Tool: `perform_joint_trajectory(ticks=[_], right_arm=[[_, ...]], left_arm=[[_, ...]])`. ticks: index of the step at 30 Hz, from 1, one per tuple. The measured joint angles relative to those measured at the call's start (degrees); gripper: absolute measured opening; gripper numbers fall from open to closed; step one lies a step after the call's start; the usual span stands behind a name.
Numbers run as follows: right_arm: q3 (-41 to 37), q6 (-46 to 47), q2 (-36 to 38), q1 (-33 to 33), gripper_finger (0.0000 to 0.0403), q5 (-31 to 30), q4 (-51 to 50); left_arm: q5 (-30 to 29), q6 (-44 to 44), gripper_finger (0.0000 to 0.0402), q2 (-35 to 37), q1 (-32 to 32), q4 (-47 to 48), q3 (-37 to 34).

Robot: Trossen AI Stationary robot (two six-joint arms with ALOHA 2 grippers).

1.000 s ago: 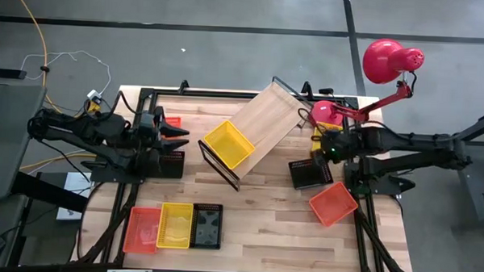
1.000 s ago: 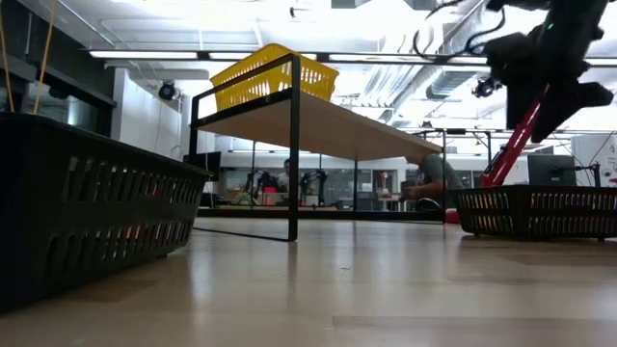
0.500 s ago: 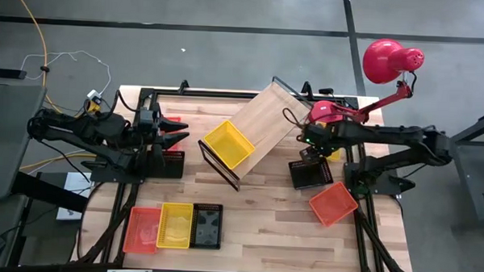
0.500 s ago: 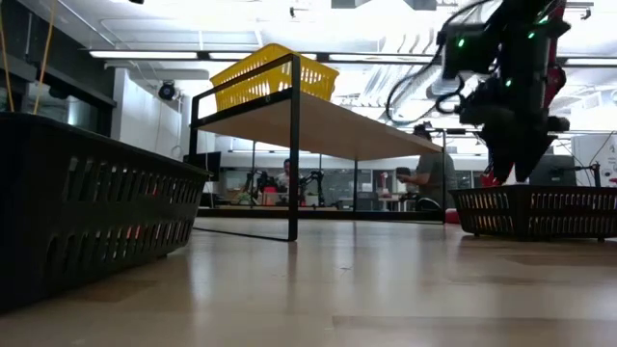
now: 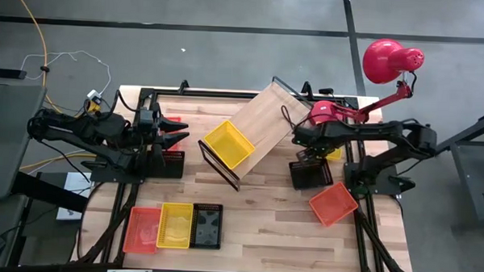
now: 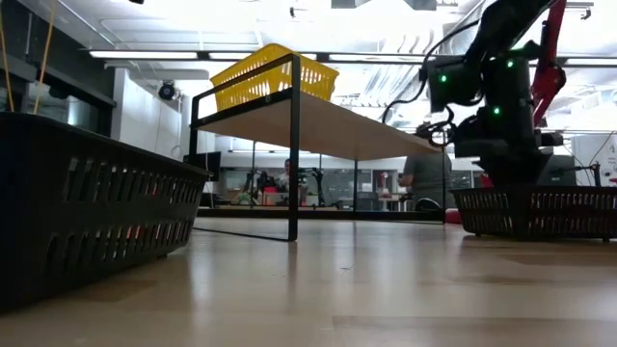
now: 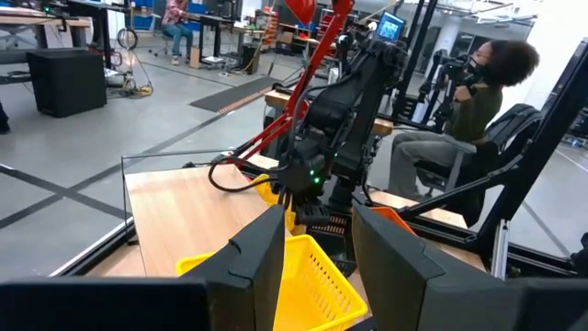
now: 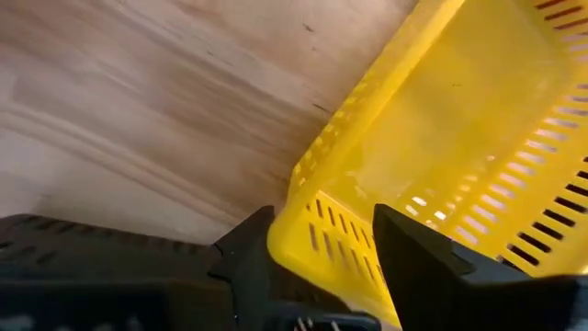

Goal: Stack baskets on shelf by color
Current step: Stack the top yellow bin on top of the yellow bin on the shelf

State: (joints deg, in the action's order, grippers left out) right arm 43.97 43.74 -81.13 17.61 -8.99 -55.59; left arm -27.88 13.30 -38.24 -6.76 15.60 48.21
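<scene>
Baskets like these are thin perforated plastic, so the yellow basket point(image 8: 459, 119) is probably very light and a bit flexy. It should be picked up by the top rim or a short end wall, not squeezed across the whole body. The smooth plastic can slip or tilt if it's pinched right at one corner, so a bite near the middle of the wall would likely hold better.

That basket sits on the table point(image 5: 263, 225) at the far right, just beside a black basket point(image 5: 309, 175) and close to the red lamp point(image 5: 383, 60). The right hand point(image 8: 322, 221) is lowered onto it, fingers point(image 8: 248, 257) spread apart with the end wall caught between them. A firm squeeze can't be made out yet, so it's best called open around the wall.

The left hand point(image 7: 317, 276) is parked at the far left of the table, jaws parted with nothing held.

A second yellow basket point(image 5: 228, 144) is already up on the shelf point(image 5: 267, 121), which stands slanted across the middle of the table. An orange basket point(image 5: 333, 202) lies on the near right, and a row of three baskets point(image 5: 174, 226) is lined up on the near left.
</scene>
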Motion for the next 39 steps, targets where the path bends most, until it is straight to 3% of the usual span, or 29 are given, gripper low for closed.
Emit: perform_joint_trajectory(ticks=[7,15,19,25,32,35,39], right_arm=[[0.00,-1.48,-3.59,0.00,0.0134,-1.95,-0.11],[0.30,-1.77,-2.58,-0.36,0.0017,0.05,-2.73],[3.84,-1.34,0.91,-2.59,0.0025,2.45,-8.85],[15.48,-4.53,7.38,-8.29,0.0008,6.89,-16.36],[33.05,-11.45,11.63,-17.59,0.0007,25.28,-12.78],[39.85,-13.81,11.03,-22.51,0.0006,23.73,-4.77],[49.90,-19.88,5.84,-25.75,0.0005,12.00,1.27]], left_arm=[[0.00,0.00,0.0117,0.00,0.00,0.00,0.00],[-0.02,0.00,0.0117,0.00,0.00,0.00,0.00],[0.00,0.00,0.0117,0.00,0.00,0.00,0.00],[0.05,0.00,0.0117,0.00,-0.02,0.00,0.00],[-0.24,0.00,0.0117,0.90,-0.01,-0.05,0.00],[-0.31,-0.01,0.0117,2.12,-0.01,-0.77,0.00],[-2.10,-0.04,0.0117,4.82,-0.01,-2.93,0.02]])
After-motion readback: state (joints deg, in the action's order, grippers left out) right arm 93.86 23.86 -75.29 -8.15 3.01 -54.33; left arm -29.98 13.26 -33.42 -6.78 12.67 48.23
